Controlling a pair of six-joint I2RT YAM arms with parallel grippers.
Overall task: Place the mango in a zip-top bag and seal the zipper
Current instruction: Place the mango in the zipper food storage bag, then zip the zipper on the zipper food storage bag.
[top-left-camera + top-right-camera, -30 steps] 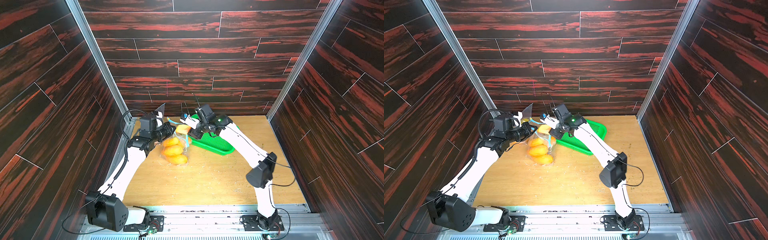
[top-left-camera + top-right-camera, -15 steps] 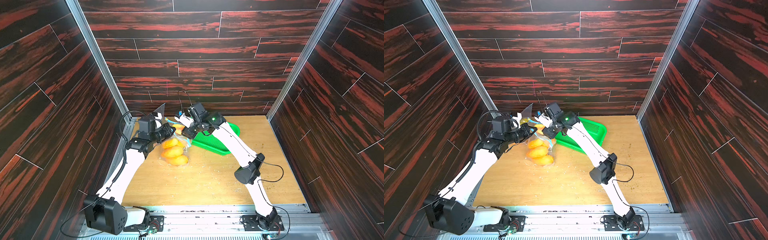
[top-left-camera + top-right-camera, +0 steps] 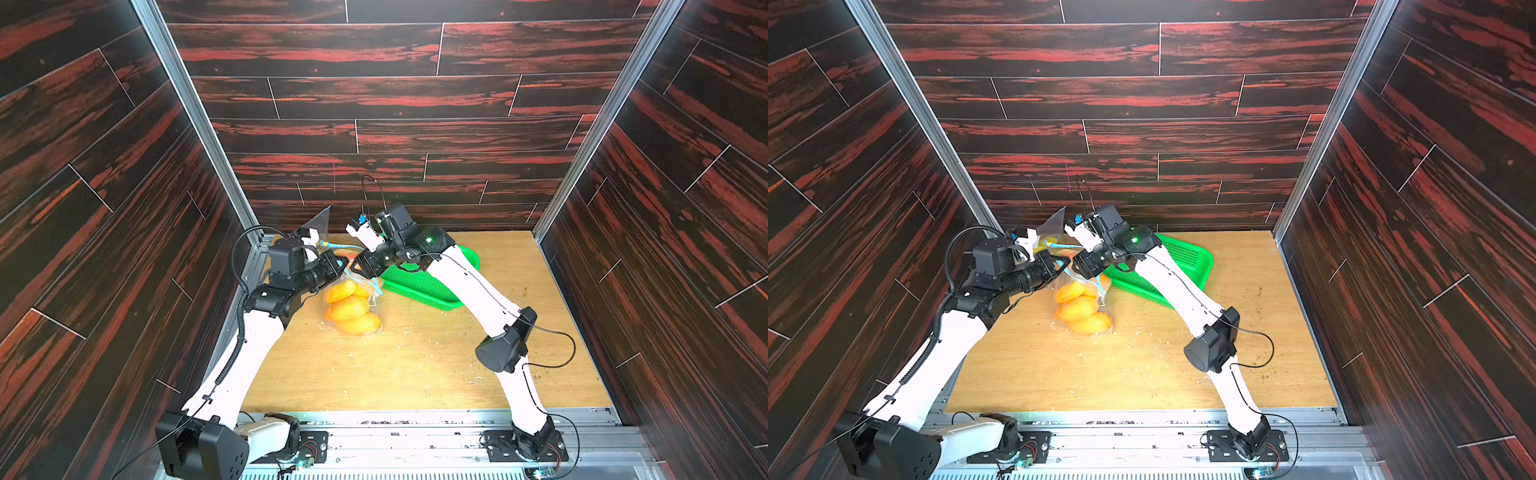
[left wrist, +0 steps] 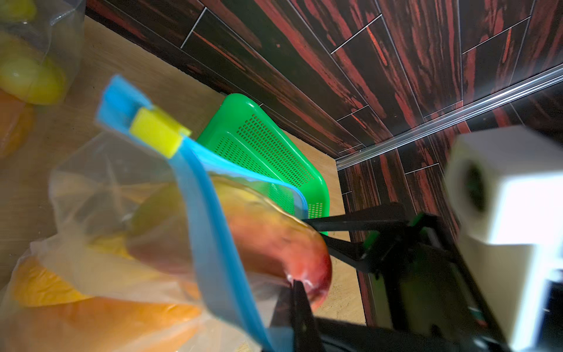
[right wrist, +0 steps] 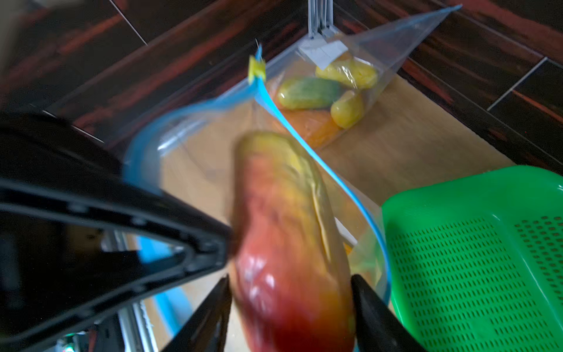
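The mango (image 5: 283, 219) lies straight ahead of the right end effector (image 5: 291, 278). Its long axis runs along that arm's reach, green end inside the bag (image 4: 100, 195), red end outside between the jaws. The jaws flank it closely, but they are opening to let it go. The left end effector (image 3: 337, 266) is clamped on the bag's rim and holds the mouth up. The blue zip strip (image 4: 207, 237) crosses the mango's middle, so the fruit looks about half in, above the other mangoes (image 3: 351, 309). The yellow slider (image 4: 157, 134) sits at the far end of the strip. The green tray (image 3: 419, 286) lies just beside the bag, and a second bag (image 5: 365, 61) fills the back corner. Free surface (image 3: 415, 365) lies toward the front.
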